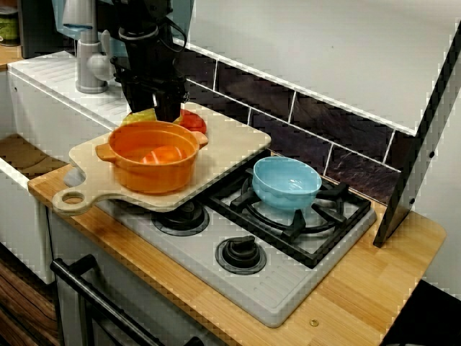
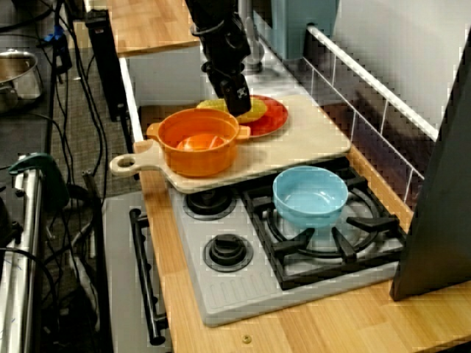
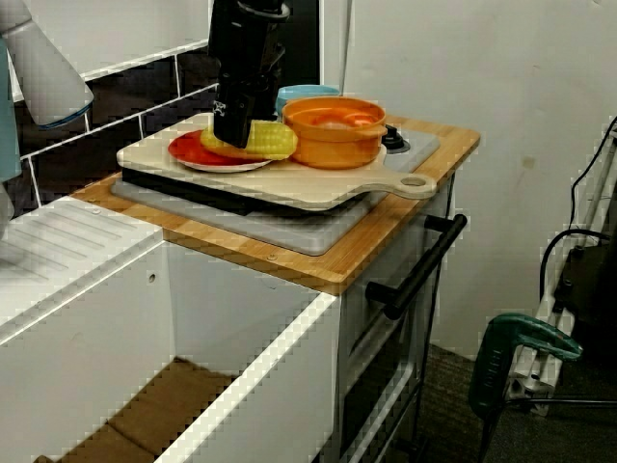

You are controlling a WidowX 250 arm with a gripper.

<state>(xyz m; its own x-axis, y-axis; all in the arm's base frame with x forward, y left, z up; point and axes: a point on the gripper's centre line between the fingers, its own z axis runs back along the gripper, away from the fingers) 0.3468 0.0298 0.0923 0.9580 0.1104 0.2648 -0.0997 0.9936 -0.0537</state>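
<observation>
Obs: gripper (image 2: pixel 239 104) sat down on the yellow corn cob (image 2: pixel 257 112), touching it. The jaws were hidden, so I could not tell whether they were clenched or released. Cob lay on red plate (image 2: pixel 276 118) atop cutting board (image 2: pixel 309 140), just behind orange pot (image 2: pixel 199 158).

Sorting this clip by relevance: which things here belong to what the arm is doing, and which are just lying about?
In hand:
gripper, down at the yellow corn
red plate under the corn

Lying about:
orange pot beside the plate
cutting board bearing both
blue bowl on the burner
green power tool beside the unit
</observation>
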